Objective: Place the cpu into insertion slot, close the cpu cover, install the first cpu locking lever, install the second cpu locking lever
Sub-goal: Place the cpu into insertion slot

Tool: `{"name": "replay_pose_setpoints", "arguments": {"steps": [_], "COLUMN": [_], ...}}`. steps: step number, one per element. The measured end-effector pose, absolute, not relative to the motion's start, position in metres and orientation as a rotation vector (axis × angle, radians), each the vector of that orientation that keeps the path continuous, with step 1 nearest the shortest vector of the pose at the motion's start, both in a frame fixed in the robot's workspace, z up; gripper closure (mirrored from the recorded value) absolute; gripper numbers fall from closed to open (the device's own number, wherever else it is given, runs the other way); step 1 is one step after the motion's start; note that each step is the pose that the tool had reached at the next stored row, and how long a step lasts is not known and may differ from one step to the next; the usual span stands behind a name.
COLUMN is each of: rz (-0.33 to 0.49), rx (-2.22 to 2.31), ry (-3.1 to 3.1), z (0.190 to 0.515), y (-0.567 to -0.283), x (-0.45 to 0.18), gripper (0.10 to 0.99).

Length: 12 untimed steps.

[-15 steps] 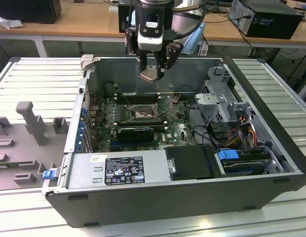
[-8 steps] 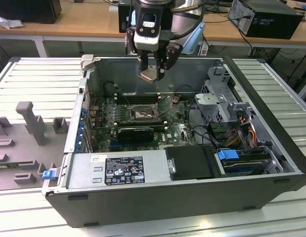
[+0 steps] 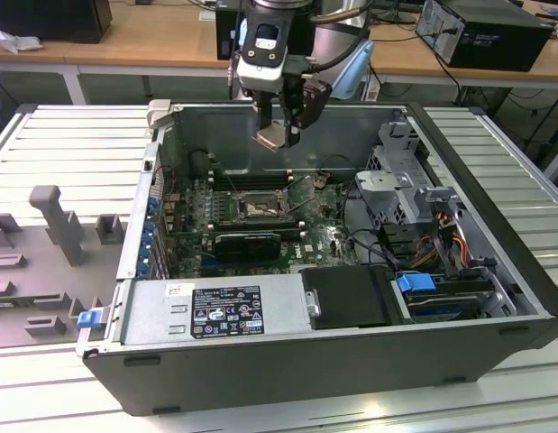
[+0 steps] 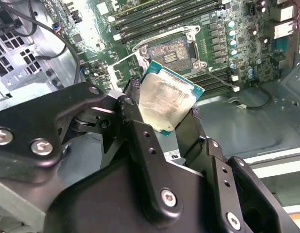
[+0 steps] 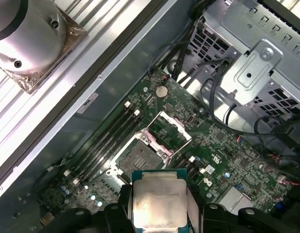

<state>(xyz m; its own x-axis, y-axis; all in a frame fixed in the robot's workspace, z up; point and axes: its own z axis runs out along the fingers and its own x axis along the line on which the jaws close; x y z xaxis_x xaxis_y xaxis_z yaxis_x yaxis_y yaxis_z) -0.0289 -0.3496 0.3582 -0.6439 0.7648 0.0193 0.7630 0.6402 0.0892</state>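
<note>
silvery cpu [image 4: 169, 99] sits clamped between the black fingers [image 4: 140, 131] of the gripper [image 3: 274, 131], hanging above the open computer case [image 3: 351, 361]; in the exterior view the bare insertion slot [image 3: 258, 207] lies at its 6 o'clock, the cpu cover [image 5: 168, 130] tipped up beside it.

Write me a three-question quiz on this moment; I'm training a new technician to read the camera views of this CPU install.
1. True or false: the cpu already sits in the insertion slot.
2. What does the gripper hold? A) the cpu B) a memory stick C) nothing
3. Fill in: in the first wrist view, the cpu cover stands ____ beside the insertion slot.
Key: 1 false, the cpu is held above the insertion slot; 2 A; 3 open.
</note>
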Motion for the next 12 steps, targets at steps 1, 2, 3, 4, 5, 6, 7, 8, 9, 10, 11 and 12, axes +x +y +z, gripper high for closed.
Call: {"name": "replay_pose_setpoints", "arguments": {"steps": [1,2,3,4,5,6,7,8,9,10,11,12], "rz": [0.139,0.139,0.138,0.138,0.138,0.138,0.138,0.138,0.138,0.137,0.137,0.137], "rx": [1.326,1.335,1.353,1.368,1.378,1.387,1.398,1.407,1.425,1.437,1.445,1.459], "ry": [2.822,2.817,2.808,2.801,2.795,2.791,2.784,2.78,2.77,2.763,2.759,2.751], "z": [0.3582,0.3582,0.3582,0.3582,0.3582,0.3582,0.3582,0.3582,0.3582,0.3582,0.3582,0.3582], "y": [-0.3495,-0.3496,-0.3496,-0.3496,-0.3496,-0.3496,-0.3496,-0.3496,-0.3495,-0.3496,-0.3495,-0.3496], "x": [-0.0289,-0.0289,-0.029,-0.0289,-0.0289,-0.0289,-0.0289,-0.029,-0.0289,-0.0289,-0.0289,-0.0289], "gripper": [0.549,0.549,0.549,0.549,0.549,0.549,0.549,0.549,0.549,0.549,0.549,0.549]}}
